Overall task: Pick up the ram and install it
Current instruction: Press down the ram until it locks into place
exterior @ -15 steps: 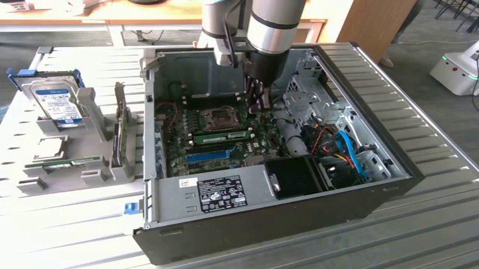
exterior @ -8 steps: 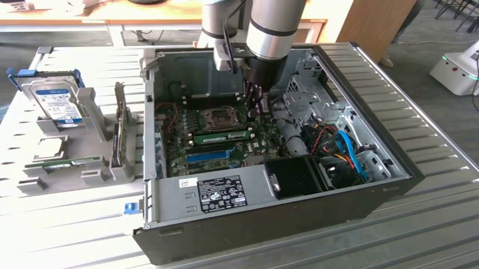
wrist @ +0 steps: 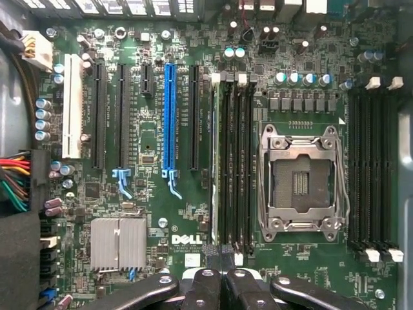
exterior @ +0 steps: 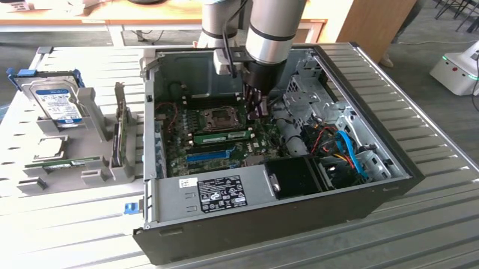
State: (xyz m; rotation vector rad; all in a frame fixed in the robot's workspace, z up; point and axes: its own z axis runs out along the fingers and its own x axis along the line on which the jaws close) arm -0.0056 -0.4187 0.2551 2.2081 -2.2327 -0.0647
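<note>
The ram point(exterior: 224, 136) stands on edge among the memory slots point(wrist: 237, 161) beside the CPU socket point(wrist: 300, 184) (a thin pale strip from the wrist) inside the open computer case point(exterior: 389, 185) — the gripper point(wrist: 222, 276) hangs over one end, fingers pressed together, empty

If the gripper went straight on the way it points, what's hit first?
Probably the ram seated beside the CPU socket, near its end: the shut gripper sits over that slot bank. Depth unclear; a neighbouring slot is possible.
</note>
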